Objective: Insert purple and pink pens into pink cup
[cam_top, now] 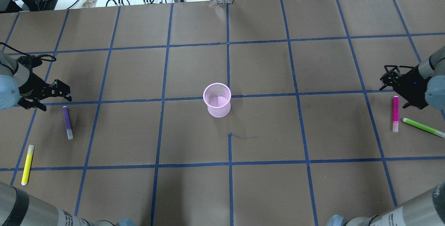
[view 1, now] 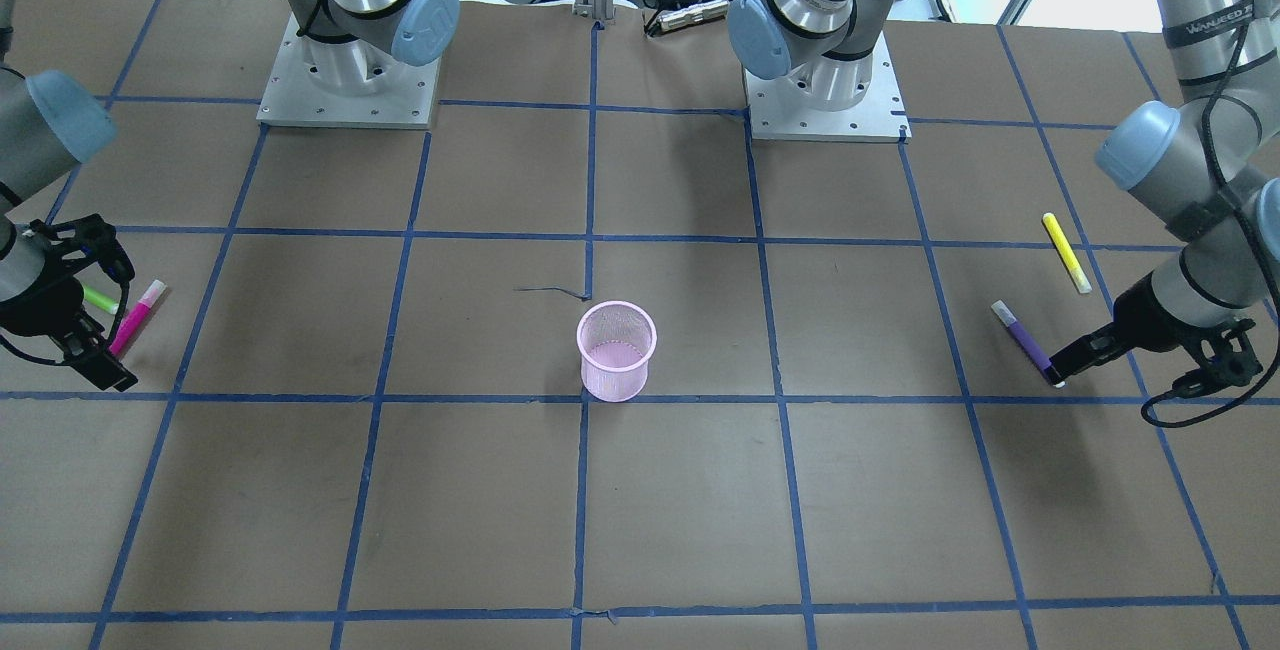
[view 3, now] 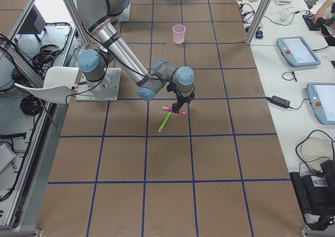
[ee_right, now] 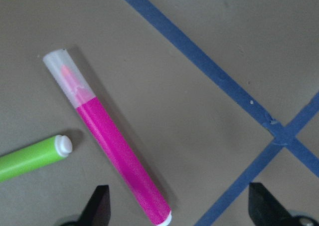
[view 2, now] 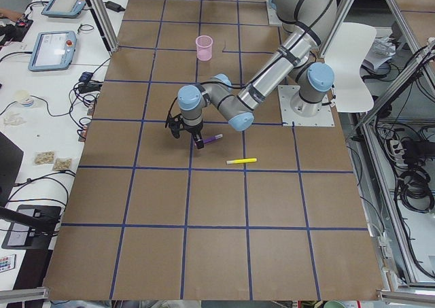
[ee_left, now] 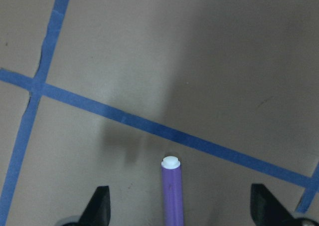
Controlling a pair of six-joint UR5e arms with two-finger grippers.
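Observation:
The pink mesh cup (cam_top: 217,99) stands upright at the table's middle, also in the front view (view 1: 616,350). The purple pen (cam_top: 67,122) lies flat at the left. My left gripper (cam_top: 66,93) is open and low over the pen's far end. In the left wrist view the pen (ee_left: 172,191) lies between the open fingers (ee_left: 99,206). The pink pen (cam_top: 395,113) lies flat at the right. My right gripper (cam_top: 385,80) is open just beyond it. In the right wrist view the pink pen (ee_right: 114,151) lies slanted between the open fingers (ee_right: 97,203).
A green pen (cam_top: 422,127) lies just right of the pink pen, its tip close to it in the right wrist view (ee_right: 30,158). A yellow pen (cam_top: 27,164) lies at the near left. Both arm bases (view 1: 345,80) stand at the robot's side of the table.

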